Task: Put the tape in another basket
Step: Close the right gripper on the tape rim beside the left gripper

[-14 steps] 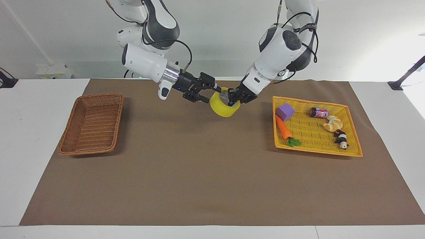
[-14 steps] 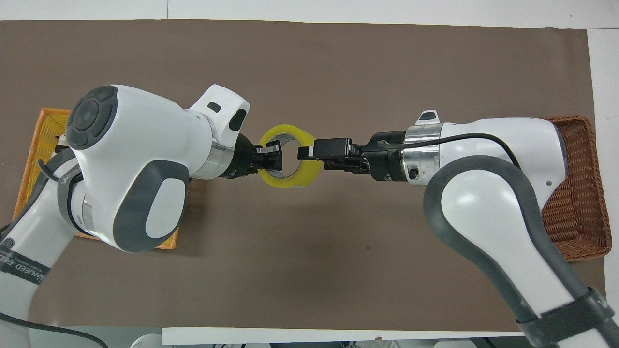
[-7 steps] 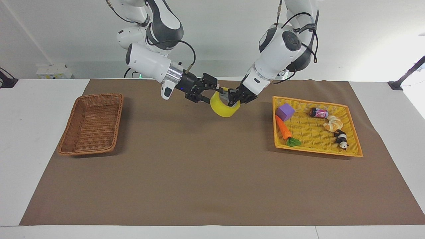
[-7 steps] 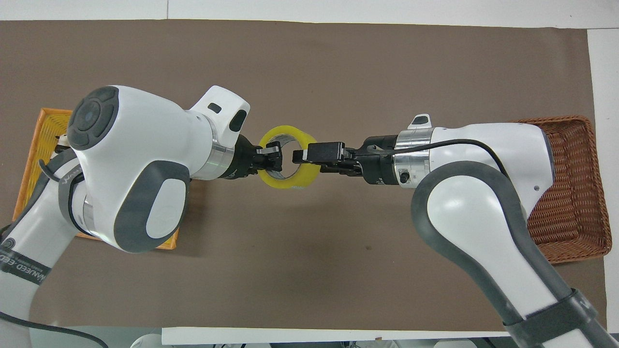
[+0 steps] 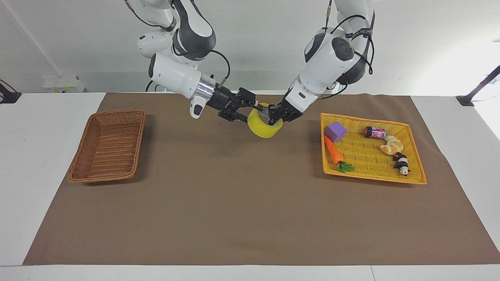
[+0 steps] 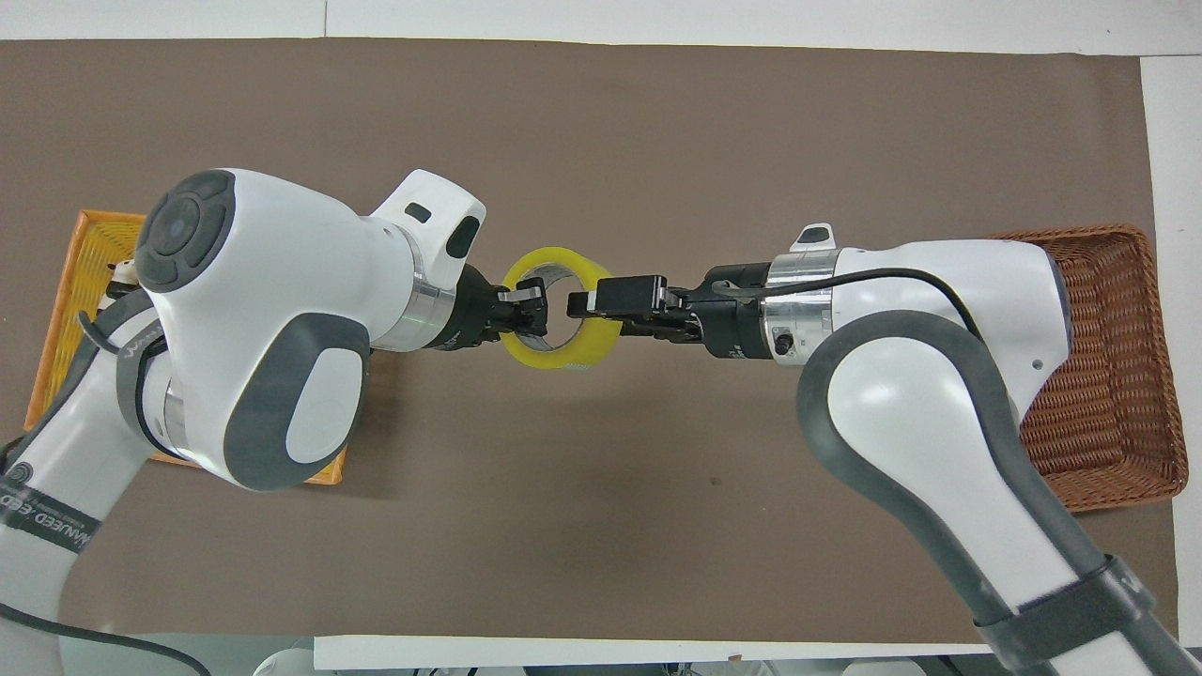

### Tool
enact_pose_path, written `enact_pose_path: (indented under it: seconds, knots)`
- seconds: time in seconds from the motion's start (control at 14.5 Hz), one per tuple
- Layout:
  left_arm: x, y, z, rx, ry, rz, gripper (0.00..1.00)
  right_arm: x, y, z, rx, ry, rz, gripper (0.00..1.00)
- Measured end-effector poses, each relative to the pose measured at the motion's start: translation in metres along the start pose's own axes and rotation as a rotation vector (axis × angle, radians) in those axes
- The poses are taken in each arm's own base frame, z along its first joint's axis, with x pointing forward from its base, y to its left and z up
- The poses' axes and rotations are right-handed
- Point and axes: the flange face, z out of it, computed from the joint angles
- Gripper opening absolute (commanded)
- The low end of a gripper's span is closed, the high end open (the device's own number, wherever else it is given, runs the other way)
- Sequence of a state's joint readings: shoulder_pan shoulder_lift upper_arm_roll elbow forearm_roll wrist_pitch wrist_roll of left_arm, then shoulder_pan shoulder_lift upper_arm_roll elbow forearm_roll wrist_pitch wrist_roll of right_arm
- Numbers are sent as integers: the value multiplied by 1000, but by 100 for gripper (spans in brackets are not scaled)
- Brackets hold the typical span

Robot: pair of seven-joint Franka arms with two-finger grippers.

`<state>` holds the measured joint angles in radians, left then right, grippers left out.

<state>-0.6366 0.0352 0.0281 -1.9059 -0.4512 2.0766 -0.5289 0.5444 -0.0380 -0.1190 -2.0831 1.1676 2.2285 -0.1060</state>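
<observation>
The yellow tape (image 5: pixel 264 129) hangs in the air over the brown mat, between the two baskets; it also shows in the overhead view (image 6: pixel 552 355). My left gripper (image 5: pixel 276 116) is shut on the tape's wall at the end toward the left arm and also shows in the overhead view (image 6: pixel 522 310). My right gripper (image 5: pixel 247 110) is open at the tape's other end, one finger over the rim and one under it; from above (image 6: pixel 590 306) a finger reaches into the ring. The dark brown wicker basket (image 5: pixel 117 113) stands empty at the right arm's end of the table (image 6: pixel 1157 376).
A flat yellow woven tray (image 5: pixel 367 177) lies at the left arm's end, partly hidden under the left arm from above (image 6: pixel 70 272). It holds a purple cube (image 5: pixel 336 130), a toy carrot (image 5: pixel 334 151), a small can (image 5: pixel 375 132), a bread roll (image 5: pixel 391 145) and a panda toy (image 5: pixel 401 163).
The right gripper has barely moved; it was already at the tape's rim. The left gripper and the tape have stayed almost still.
</observation>
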Motion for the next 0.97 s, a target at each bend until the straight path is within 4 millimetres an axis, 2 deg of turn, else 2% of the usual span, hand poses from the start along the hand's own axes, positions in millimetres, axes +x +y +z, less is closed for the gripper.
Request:
enact_pose_path:
  seconds: [0.07,0.21,0.28,0.35,0.69,0.76,0.83,0.9,0.97]
  knots:
    - [0,0,0,1,-2,0,0,0,0,0,0,0,0,57]
    - [1,-2,-1,2,-3,-4,0,0,4,0,-2,-1,1,24]
    - [1,-3,-1,3,-5,-4,0,0,4,1,-2,-2,-7,10]
    - [1,-3,-1,4,-6,-5,0,0,4,1,-3,-3,-17,0]
    - [-1,-2,0,4,-9,-2,1,0,5,-1,2,-18,-14,0]
    - [-2,-1,0,3,-10,-2,6,1,6,-3,3,-23,-13,0]
    - [-2,0,0,2,-10,-2,28,1,6,-3,4,-25,-13,0]
    - [-2,0,0,1,-10,-2,76,1,6,-3,5,-25,-13,0]
    - [-2,-1,-1,1,-9,-2,99,1,6,-4,5,-23,-13,0]
